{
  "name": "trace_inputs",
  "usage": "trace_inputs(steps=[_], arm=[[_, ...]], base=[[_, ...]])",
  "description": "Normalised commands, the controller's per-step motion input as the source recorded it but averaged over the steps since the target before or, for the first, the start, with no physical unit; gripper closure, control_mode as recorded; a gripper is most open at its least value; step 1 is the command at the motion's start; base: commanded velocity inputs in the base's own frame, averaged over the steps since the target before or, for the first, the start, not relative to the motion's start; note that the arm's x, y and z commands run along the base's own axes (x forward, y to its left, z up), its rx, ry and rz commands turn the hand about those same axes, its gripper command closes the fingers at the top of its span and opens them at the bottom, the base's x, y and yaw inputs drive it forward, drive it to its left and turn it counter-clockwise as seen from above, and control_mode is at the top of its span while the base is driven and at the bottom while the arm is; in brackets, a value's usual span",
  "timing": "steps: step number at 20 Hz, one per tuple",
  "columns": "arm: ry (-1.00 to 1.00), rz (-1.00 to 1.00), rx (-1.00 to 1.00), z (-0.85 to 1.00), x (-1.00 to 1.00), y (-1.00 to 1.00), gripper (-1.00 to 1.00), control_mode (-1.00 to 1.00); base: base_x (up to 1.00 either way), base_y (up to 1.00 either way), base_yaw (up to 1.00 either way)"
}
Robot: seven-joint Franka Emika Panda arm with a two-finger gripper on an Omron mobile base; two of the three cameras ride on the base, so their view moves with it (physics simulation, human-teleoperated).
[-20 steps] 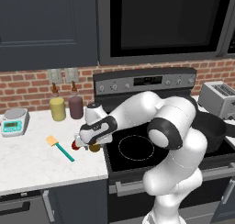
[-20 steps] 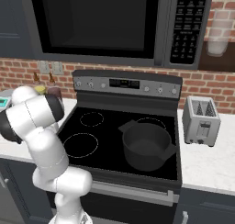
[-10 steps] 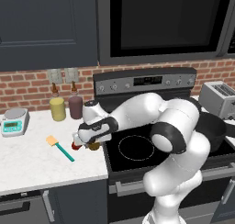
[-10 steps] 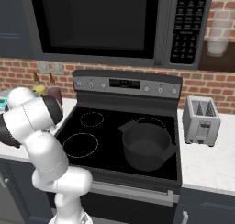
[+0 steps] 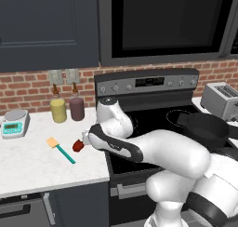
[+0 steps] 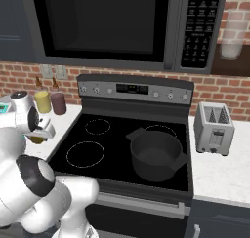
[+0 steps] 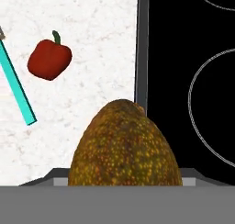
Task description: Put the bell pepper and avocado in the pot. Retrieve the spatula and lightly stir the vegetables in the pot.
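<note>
The olive-brown avocado (image 7: 123, 145) looms large at the bottom of the hand view, between my jaws, over the counter's edge by the stove. My gripper (image 5: 86, 140) is shut on it, and its fingertips are hidden behind it. From the right, the avocado (image 6: 36, 140) peeks out under the gripper (image 6: 40, 133). The dark red bell pepper (image 5: 78, 146) (image 7: 49, 59) lies on the white counter just left of the hand. Left of the pepper lies the spatula (image 5: 60, 149), whose teal handle (image 7: 17, 87) is partly in the hand view. The dark pot (image 6: 156, 154) (image 5: 204, 128) sits on the stove's front right burner.
A yellow jar (image 5: 58, 110) and a dark maroon jar (image 5: 76, 109) stand by the brick wall, and a kitchen scale (image 5: 14, 123) sits at far left. A toaster (image 6: 214, 128) is right of the stove. The black cooktop (image 6: 85, 154) lies between hand and pot.
The jaws have narrowed around the avocado. The hand has shifted slightly right over the counter edge. Pepper, spatula and pot have not moved.
</note>
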Motion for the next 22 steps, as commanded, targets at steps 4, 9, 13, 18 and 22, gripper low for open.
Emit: trace_inputs(steps=[4,9,13,18,22], arm=[[0.0,0.0,0.02,0.93,-0.85,-0.67,1.0,-1.0],[0.0,0.0,0.0,0.77,-0.75,-0.79,1.0,-1.0],[0.0,0.0,-0.02,0.85,-0.46,-0.64,1.0,-1.0],[0.04,0.0,0.0,0.76,-0.03,-0.68,1.0,-1.0],[0.02,0.0,-0.01,0.64,0.0,-0.79,1.0,-1.0]], base=[[0.0,0.0,0.0],[0.0,0.0,0.0],[0.0,0.0,0.0],[0.0,0.0,0.0],[0.0,0.0,0.0]])
